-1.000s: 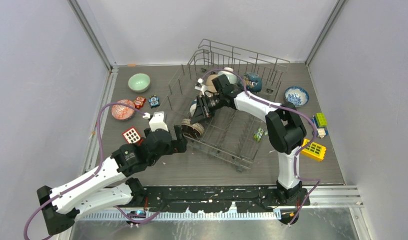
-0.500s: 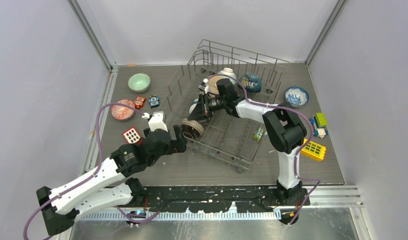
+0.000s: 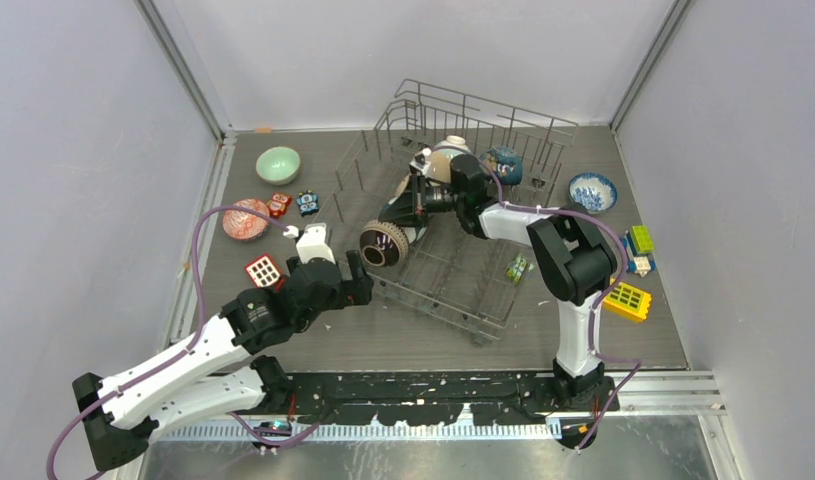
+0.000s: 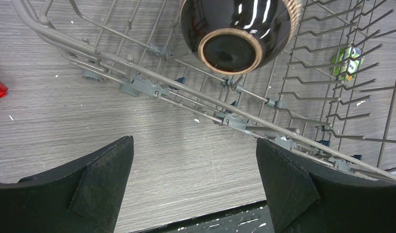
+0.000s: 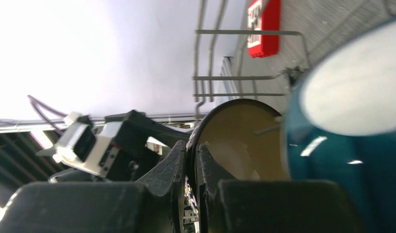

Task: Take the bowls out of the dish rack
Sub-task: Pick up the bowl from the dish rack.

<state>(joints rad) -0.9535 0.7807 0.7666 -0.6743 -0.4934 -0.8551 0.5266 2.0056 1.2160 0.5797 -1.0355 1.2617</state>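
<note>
Top external view is showing the right gripper (image 3: 397, 222) grasping the brown bowl (image 3: 382, 243) by its rim. The bowl is standing on edge at the 8 o'clock corner of the dish rack (image 3: 463, 262), with its foot pointing toward 7 o'clock. Whether it is touching the wires is not clear.

Right wrist view is showing the fingers (image 5: 172, 167) pinching that rim, one on the dark outside and one on the tan inside. A teal bowl (image 5: 341, 145) is crowding in at 3 o'clock.

The left gripper (image 3: 355, 278) is hovering over the table (image 3: 413, 335) just off the rack's 8 o'clock rail. In the left wrist view its jaws are spread wide and holding nothing, and the brown bowl's foot is facing the camera at 12 o'clock.

A green bowl (image 3: 278, 163) and a pink bowl (image 3: 245, 219) are sitting on the table at 9 to 10 o'clock from the rack. A patterned bowl (image 3: 592, 190) is sitting at 2 o'clock.
</note>
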